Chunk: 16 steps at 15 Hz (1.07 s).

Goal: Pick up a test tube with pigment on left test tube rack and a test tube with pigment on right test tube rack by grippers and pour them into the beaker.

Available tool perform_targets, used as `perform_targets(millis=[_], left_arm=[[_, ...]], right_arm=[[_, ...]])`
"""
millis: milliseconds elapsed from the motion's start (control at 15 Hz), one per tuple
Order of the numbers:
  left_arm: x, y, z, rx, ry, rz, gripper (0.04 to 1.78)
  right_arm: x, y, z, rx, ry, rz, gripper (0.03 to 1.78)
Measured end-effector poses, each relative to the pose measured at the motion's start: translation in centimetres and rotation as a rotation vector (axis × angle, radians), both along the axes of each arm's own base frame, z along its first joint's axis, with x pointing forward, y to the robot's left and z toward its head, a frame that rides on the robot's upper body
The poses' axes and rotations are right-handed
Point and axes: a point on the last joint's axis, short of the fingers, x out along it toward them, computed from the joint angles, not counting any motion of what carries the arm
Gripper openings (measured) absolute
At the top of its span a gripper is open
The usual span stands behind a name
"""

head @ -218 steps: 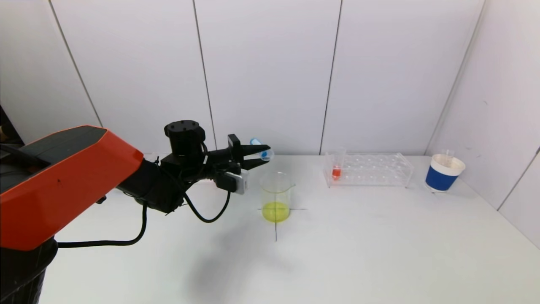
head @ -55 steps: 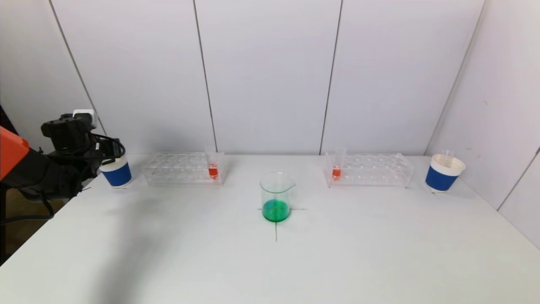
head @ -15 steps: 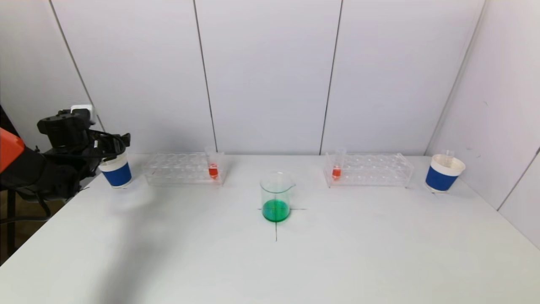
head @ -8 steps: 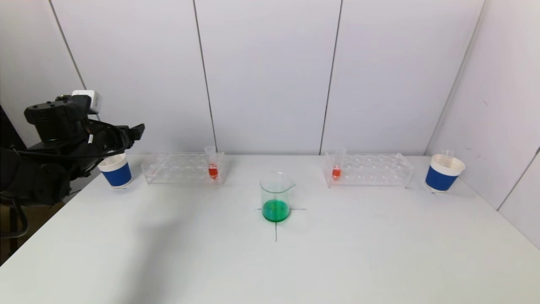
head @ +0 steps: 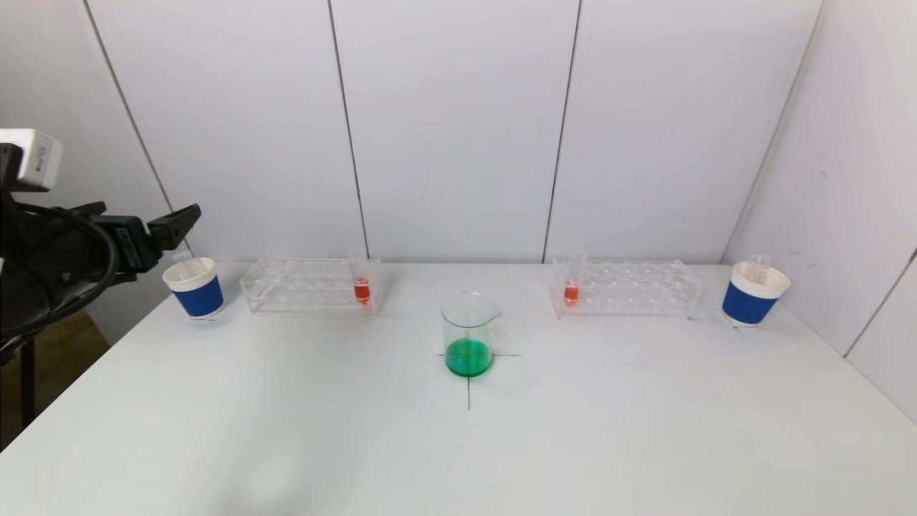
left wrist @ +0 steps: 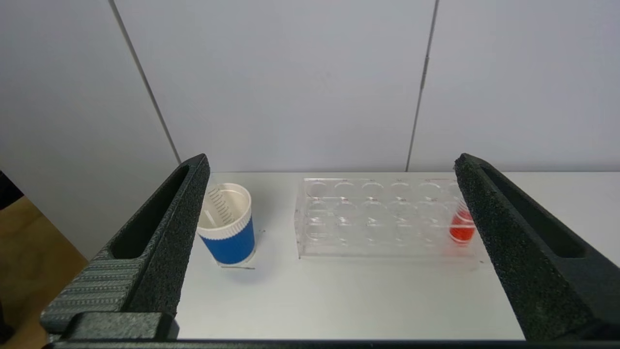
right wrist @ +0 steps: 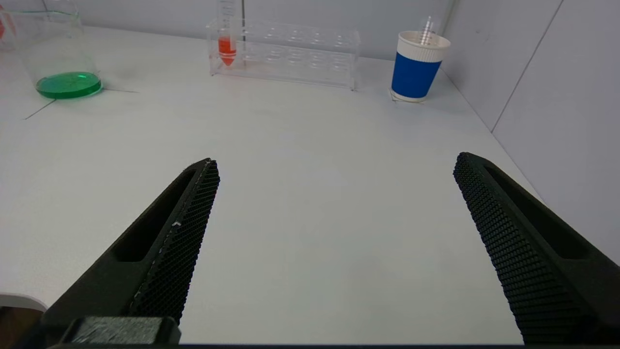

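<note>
I see a matt white table (head: 573, 444), smooth. The beaker (head: 469, 322) at its centre looks like clear glossy glass. Both racks, at ten o'clock (head: 308, 287) and two o'clock (head: 630, 287), look like clear plastic. The two cups (head: 195, 288) (head: 752, 292) look like ribbed paper. My left gripper's fingers (left wrist: 179, 232) carry rough black matt pads; the right's (right wrist: 179, 247) are mesh-textured.

This looks like a laboratory test cell set up for chemistry-style work. A plain white tabletop (head: 645, 430) is closed in by bare white wall panels (head: 451, 129). On it stand a glass beaker (head: 468, 333) with green liquid on a drawn cross mark, two clear plastic test tube racks (head: 308, 287) (head: 630, 287), each holding a tube of red pigment (head: 362, 289) (head: 571, 291), and two blue paper cups (head: 195, 288) (head: 754, 293) at the sides.
</note>
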Motion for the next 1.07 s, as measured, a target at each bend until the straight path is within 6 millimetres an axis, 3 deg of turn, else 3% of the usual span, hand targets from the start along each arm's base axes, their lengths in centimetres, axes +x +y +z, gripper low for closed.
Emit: perform_targets(millis=[333,600,867,1067], left_arm=[[-10.0,-1.2,0.5,-0.036,0.012,-0.045,1.76],[-16.2,-2.0,-0.8,-0.065,0.039,-0.059,1.76],[-20.5,-2.5,-3.0,-0.068,0.051,-0.086,1.76],[-22.4,-2.6,-5.4,-0.060,0.039,-0.096,1.76]], right_arm=[[0.0,0.0,0.0,0.000,0.000,0.000,1.76],[0.0,0.0,0.0,0.000,0.000,0.000,1.76],[0.0,0.0,0.0,0.000,0.000,0.000,1.76],[0.0,0.0,0.0,0.000,0.000,0.000,1.76]])
